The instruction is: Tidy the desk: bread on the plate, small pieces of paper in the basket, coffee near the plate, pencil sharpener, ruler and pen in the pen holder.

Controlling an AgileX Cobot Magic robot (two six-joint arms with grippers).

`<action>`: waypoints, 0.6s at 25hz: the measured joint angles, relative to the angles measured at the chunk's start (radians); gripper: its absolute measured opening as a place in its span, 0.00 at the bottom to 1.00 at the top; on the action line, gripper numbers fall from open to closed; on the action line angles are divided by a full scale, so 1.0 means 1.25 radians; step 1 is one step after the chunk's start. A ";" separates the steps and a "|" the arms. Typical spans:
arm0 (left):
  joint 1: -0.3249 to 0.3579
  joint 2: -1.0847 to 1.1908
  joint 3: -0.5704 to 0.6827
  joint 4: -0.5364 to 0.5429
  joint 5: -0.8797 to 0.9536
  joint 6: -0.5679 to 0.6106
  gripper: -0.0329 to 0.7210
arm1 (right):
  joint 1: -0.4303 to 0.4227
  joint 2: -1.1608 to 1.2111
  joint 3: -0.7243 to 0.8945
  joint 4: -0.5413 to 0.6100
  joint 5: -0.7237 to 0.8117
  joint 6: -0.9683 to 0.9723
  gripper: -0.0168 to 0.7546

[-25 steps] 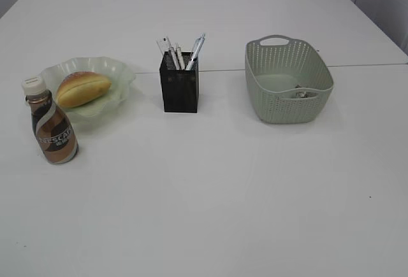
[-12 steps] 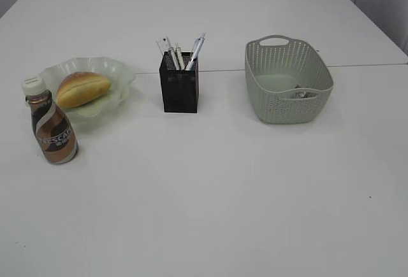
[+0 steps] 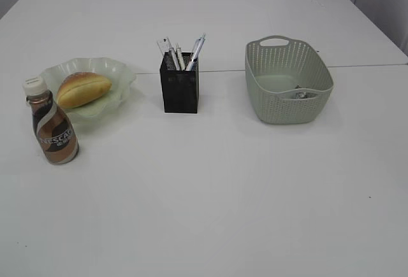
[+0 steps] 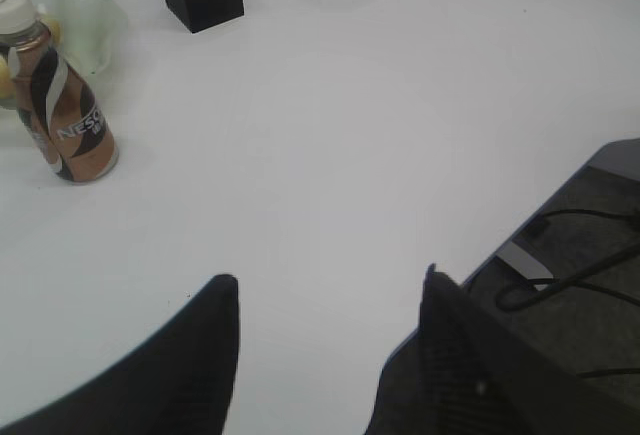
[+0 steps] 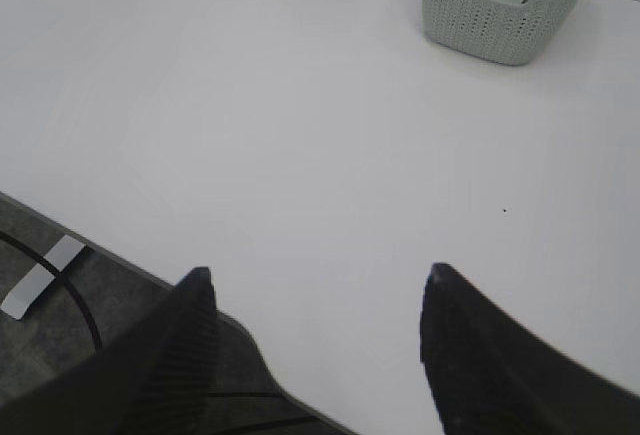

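Table (image 3: 210, 200), large, white and smooth, lies bare along its near edge; I see left tool (image 4: 325, 290) and right tool (image 5: 315, 280) released there, grasping nothing.

No apparent change anywhere.

Bread (image 3: 83, 89) on plate (image 3: 118, 72); coffee (image 3: 54, 131) just beside; pen holder (image 3: 179, 90) mid; basket (image 3: 287, 83) rt.
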 joint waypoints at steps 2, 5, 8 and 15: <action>0.000 -0.002 0.000 0.000 -0.003 0.000 0.60 | 0.000 0.000 0.000 -0.001 0.000 0.007 0.63; 0.000 -0.002 0.000 0.000 -0.004 0.001 0.60 | 0.000 -0.002 0.000 -0.003 0.000 0.013 0.63; 0.000 -0.002 0.000 0.000 -0.004 0.001 0.60 | 0.000 -0.002 0.002 -0.003 0.000 0.014 0.63; 0.000 -0.002 0.000 0.000 -0.004 0.001 0.60 | 0.000 -0.002 0.002 -0.003 0.000 0.016 0.63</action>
